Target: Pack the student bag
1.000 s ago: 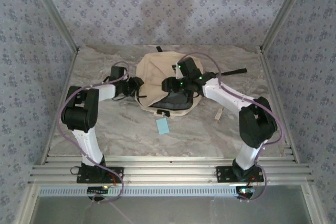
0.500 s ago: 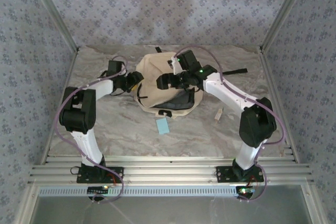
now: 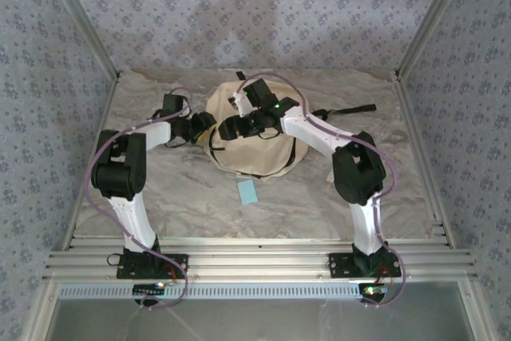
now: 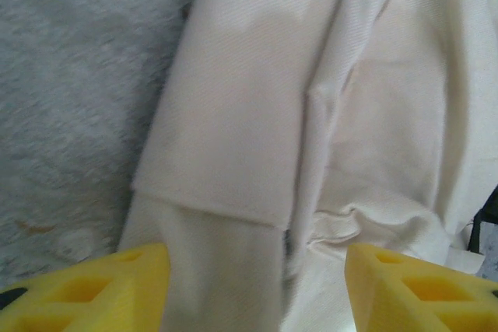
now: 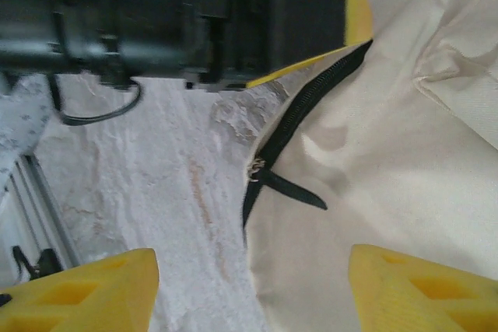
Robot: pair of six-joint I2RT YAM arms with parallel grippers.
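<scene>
The student bag (image 3: 254, 148), cream fabric with black zipper lines, lies at the middle of the table. My left gripper (image 3: 207, 124) is at its left edge. In the left wrist view it (image 4: 257, 293) is open, with folds of the bag (image 4: 257, 114) under the gap. My right gripper (image 3: 223, 128) has reached across the bag to that same left edge. It (image 5: 253, 293) is open above the bag's rim, where a black zipper pull (image 5: 289, 186) lies on the fabric. The left gripper's yellow pad (image 5: 356, 7) shows just beyond.
A light blue card (image 3: 247, 192) lies on the marble table (image 3: 160, 189) in front of the bag. A black strap (image 3: 355, 109) trails off to the right. The right forearm (image 3: 315, 132) spans the bag's top. Side rails and patterned walls close in the table.
The right arm has swung left across the bag, bringing its gripper beside the left one. The bag's dark open mouth near the front no longer shows. The left gripper shifted slightly back.
</scene>
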